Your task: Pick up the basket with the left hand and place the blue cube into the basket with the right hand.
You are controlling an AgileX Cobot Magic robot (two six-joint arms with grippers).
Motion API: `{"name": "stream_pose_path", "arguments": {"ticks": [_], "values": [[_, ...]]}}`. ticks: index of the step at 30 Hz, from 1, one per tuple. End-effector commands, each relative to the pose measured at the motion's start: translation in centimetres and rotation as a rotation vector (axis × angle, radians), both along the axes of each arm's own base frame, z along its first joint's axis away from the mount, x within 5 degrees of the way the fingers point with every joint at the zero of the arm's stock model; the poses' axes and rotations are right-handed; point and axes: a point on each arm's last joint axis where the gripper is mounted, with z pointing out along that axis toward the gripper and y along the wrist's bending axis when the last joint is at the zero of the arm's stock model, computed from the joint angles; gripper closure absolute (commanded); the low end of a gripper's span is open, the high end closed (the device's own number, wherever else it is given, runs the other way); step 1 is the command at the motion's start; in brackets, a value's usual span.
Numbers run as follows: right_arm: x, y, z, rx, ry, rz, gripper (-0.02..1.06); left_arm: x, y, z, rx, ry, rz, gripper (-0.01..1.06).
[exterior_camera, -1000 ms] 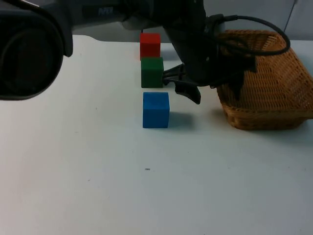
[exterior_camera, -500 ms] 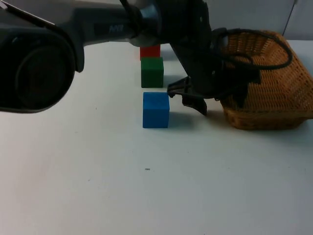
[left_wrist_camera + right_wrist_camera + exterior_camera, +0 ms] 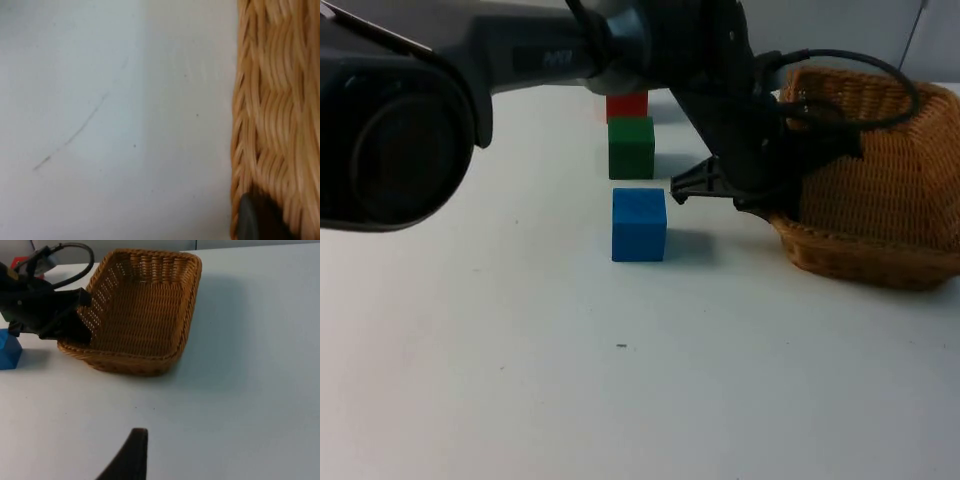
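Left end effector (image 3: 760,195) grips tilted basket (image 3: 880,180) rim beside blue cube (image 3: 639,224)

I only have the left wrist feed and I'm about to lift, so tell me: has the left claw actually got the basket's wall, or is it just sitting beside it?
Observer: The top view shows the left claw astride the basket's left wall, apparently closed on it.
Operator: Anything inside the basket?
Observer: No. The right wrist view shows bare wicker.
Operator: Where's the blue cube?
Observer: The blue cube is on the table, just beside the left claw and apart from the basket. The green cube and red cube are lined up behind it. The right claw waits away from the basket.
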Motion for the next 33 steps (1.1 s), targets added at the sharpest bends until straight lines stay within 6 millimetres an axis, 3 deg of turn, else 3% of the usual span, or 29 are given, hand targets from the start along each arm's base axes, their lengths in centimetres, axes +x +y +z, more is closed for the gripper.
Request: {"name": "stream_pose_path", "arguments": {"ticks": [1,7,11,14,20,22,25,28,33], "values": [[0.1,-0.1,-0.1,-0.007,-0.006,-0.012,0.0,-0.1,-0.4,0.6,-0.043,0.007,0.021,1.05],[0.1,-0.1,-0.1,-0.007,-0.006,-0.012,0.0,-0.1,-0.4,2.9,-0.076,0.012,0.041,1.05],[0.1,-0.1,-0.1,-0.007,-0.006,-0.012,0.0,0.4,1.4,6.6,-0.08,0.005,0.03,1.05],[0.1,-0.1,-0.1,-0.007,-0.006,-0.012,0.0,0.7,2.6,8.2,-0.065,-0.01,-0.005,1.05],[0.1,-0.1,-0.1,-0.007,-0.006,-0.012,0.0,1.5,7.7,16.8,-0.051,-0.152,-0.031,1.05],[0.1,-0.1,-0.1,-0.007,-0.006,-0.012,0.0,1.6,8.1,17.3,-0.05,-0.158,-0.018,1.05],[0.1,-0.1,-0.1,-0.007,-0.006,-0.012,0.0,1.1,9.9,20.5,-0.031,-0.209,-0.008,1.05],[0.1,-0.1,-0.1,-0.007,-0.006,-0.012,0.0,0.8,11.6,21.9,0.014,-0.209,-0.001,1.05],[0.1,-0.1,-0.1,-0.007,-0.006,-0.012,0.0,0.2,13.1,22.1,-0.014,-0.231,0.021,1.05]]}}
